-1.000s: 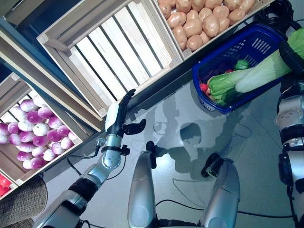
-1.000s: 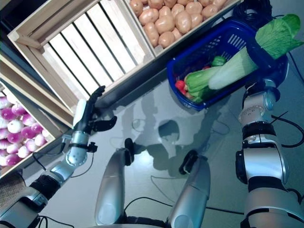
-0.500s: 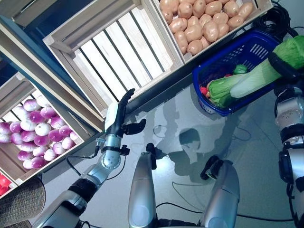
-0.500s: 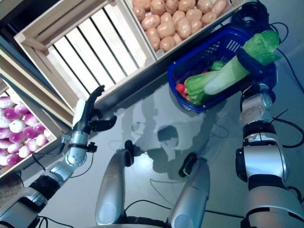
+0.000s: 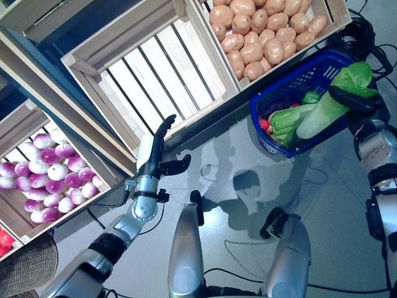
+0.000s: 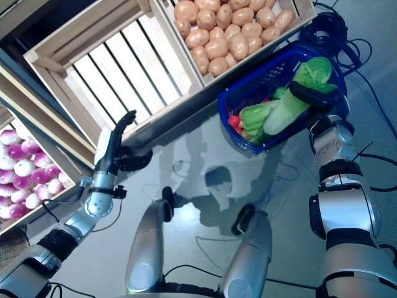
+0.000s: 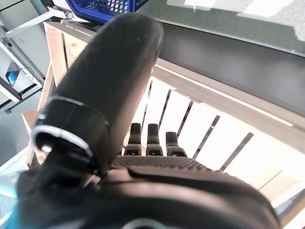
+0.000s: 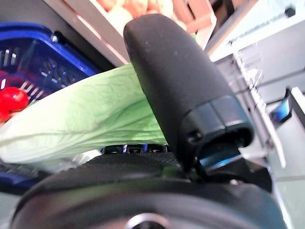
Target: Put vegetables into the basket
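Note:
A blue plastic basket (image 5: 279, 93) stands on the floor at the right, below the wooden stand. My right hand (image 5: 355, 99) has opened around a long cabbage with a white stalk and green leaves (image 5: 322, 112) and lets it go into the basket; the cabbage also shows in the right wrist view (image 8: 86, 114) under my thumb. A leafy green vegetable (image 5: 286, 119), a small green one (image 5: 311, 97) and a red one (image 5: 265, 123) lie in the basket. My left hand (image 5: 154, 146) is open and empty, its fingers straight, in front of an empty slatted crate (image 5: 149, 74).
The wooden stand with its crates (image 5: 93, 68) runs across the back and left. A bundle of black cable (image 5: 363, 38) lies behind the basket. Grey floor (image 5: 248, 161) lies between the stand and me.
My right hand has lowered the cabbage down and left into the basket. The camera has shifted a little. The left hand has not moved.

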### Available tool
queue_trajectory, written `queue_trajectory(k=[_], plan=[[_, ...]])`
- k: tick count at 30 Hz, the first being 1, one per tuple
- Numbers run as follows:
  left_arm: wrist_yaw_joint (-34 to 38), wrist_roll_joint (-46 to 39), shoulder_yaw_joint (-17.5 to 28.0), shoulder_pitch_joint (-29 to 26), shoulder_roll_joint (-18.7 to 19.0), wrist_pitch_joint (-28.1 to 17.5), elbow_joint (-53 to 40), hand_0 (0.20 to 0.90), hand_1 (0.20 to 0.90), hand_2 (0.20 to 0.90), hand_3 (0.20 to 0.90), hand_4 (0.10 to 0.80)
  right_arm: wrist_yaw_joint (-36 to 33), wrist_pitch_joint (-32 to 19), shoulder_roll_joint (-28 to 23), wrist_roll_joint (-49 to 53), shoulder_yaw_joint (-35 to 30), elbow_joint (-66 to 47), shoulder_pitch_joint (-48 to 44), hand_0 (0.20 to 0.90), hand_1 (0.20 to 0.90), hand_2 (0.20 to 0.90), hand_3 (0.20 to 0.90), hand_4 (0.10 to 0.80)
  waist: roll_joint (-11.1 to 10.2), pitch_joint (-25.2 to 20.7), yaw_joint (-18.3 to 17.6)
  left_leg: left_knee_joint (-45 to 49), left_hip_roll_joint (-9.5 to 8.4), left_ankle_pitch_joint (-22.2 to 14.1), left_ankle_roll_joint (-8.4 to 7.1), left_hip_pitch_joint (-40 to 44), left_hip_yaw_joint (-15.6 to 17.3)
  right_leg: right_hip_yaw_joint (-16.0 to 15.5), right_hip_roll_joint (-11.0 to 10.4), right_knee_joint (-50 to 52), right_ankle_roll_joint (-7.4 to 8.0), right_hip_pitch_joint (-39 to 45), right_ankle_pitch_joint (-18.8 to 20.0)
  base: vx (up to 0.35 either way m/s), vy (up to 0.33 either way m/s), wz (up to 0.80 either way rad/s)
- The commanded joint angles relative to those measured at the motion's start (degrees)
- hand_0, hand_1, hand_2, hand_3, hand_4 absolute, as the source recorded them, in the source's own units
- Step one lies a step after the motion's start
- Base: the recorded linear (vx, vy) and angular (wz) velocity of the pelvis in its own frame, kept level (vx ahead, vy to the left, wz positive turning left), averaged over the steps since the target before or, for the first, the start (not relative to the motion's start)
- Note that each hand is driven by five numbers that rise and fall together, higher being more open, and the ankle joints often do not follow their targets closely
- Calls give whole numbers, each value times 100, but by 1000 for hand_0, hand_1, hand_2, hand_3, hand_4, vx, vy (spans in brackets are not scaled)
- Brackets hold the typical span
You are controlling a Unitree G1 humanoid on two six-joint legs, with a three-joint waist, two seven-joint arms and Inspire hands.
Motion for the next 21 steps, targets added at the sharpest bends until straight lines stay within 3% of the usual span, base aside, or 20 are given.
queue_trajectory(k=[1,4,5,8,21], plan=[[294,28,300,-189,402,-610,-388,900,900,900,900,800,513,-1144,-461,-258,227,-385,-877,900,900,900,900,800,-87,-269,116,17,76,-680,250,473,134,22,-23,-117,-59,254,63,-43,-3,3],[287,56,309,-155,381,-722,-321,900,900,900,900,800,748,-1611,-456,-526,377,-529,-893,900,900,900,900,800,-84,-266,120,-6,74,-673,240,471,141,10,-34,-137,-57,248,70,-45,0,1],[272,65,316,-163,372,-722,-338,900,900,900,900,800,391,-1957,-479,-1070,504,-588,-921,900,900,900,900,800,-81,-264,124,16,79,-684,237,446,143,12,-48,-120,-54,222,68,-43,4,1],[305,146,319,-110,342,-741,-418,900,900,900,900,800,-218,-2361,-573,-1872,913,-776,-1030,900,900,900,900,800,-72,-245,141,54,82,-704,264,398,148,-2,-76,-92,-71,175,66,-44,4,1],[433,209,271,-112,325,-954,-286,900,900,900,900,800,-447,-2055,-585,-1864,1186,-634,-1113,900,900,900,900,800,-7,-145,149,17,75,-680,295,302,172,-6,-74,-105,-105,98,59,-18,-1,2]])
